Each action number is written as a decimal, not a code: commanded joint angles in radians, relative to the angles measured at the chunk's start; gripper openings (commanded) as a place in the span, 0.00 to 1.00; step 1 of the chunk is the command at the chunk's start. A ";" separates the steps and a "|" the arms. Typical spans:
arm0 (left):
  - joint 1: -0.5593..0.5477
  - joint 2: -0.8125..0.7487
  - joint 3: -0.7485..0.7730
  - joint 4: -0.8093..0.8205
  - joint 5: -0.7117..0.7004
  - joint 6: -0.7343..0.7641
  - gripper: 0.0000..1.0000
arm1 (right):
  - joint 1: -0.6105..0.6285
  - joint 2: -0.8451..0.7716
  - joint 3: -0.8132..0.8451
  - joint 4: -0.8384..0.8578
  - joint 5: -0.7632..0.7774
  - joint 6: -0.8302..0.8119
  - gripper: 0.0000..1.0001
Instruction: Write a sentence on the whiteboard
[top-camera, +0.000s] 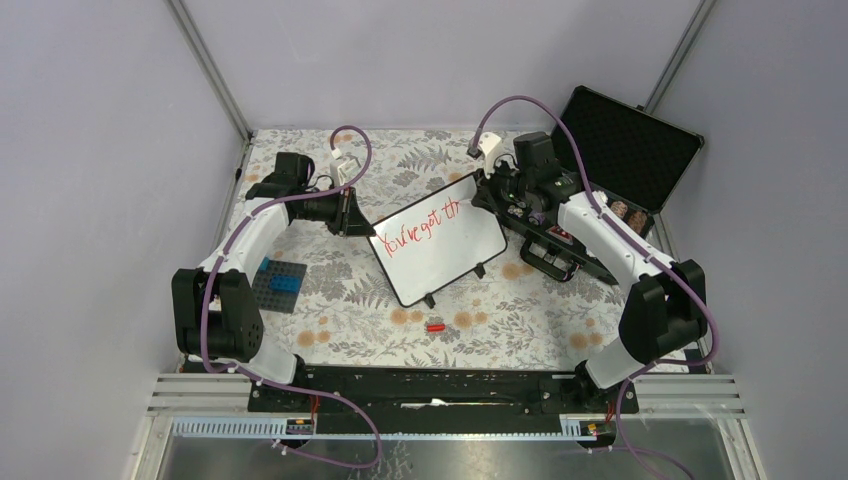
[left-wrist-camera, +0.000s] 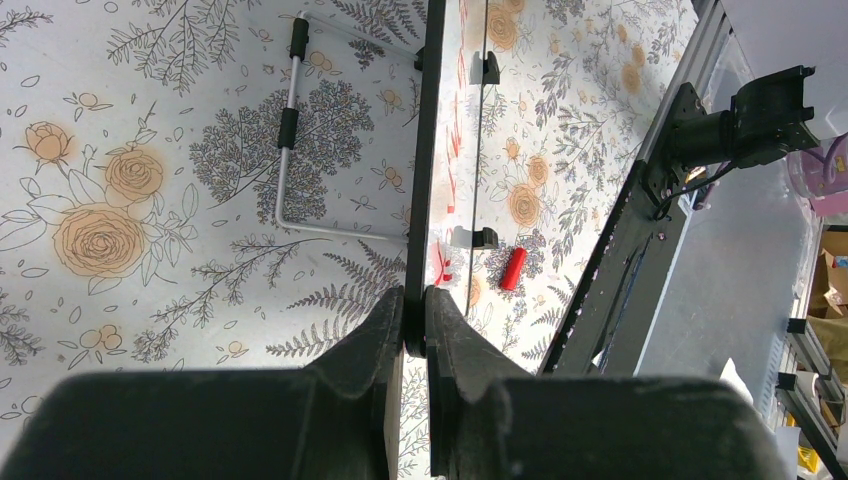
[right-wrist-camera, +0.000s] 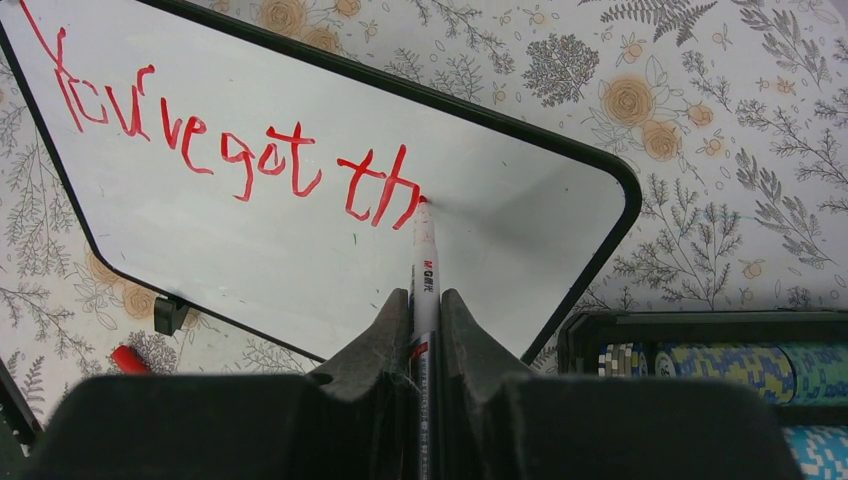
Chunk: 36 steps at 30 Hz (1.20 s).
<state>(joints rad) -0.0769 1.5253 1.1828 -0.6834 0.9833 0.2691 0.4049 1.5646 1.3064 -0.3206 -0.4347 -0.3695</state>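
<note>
Clamped in my right claw (right-wrist-camera: 425, 300), the marker (right-wrist-camera: 424, 262) touches the whiteboard (right-wrist-camera: 500, 240) mid-frame, where the sentence (right-wrist-camera: 240, 165) reads "You've got th". Lower right, a black case (right-wrist-camera: 700, 322) holds chips (right-wrist-camera: 740, 362). My left claw (left-wrist-camera: 414, 300) pinches the board's edge; only its view shows the wire stand (left-wrist-camera: 288, 128), upper left.

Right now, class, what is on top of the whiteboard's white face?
Red writing, "You've got th", unfinished. The marker touches its tip to the whiteboard just after the "h", held in the right claw. Beneath the board are a wire stand and patterned cloth.
</note>
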 joint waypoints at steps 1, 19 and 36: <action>-0.007 0.009 0.020 0.034 -0.040 0.032 0.00 | -0.006 0.012 0.042 0.041 0.035 -0.006 0.00; -0.009 0.015 0.023 0.034 -0.042 0.034 0.00 | -0.031 -0.001 0.032 0.032 0.034 -0.020 0.00; -0.014 0.022 0.026 0.033 -0.047 0.035 0.00 | -0.026 -0.023 -0.028 0.012 -0.024 -0.034 0.00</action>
<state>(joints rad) -0.0788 1.5272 1.1831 -0.6846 0.9829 0.2691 0.3786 1.5665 1.3006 -0.3202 -0.4381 -0.3870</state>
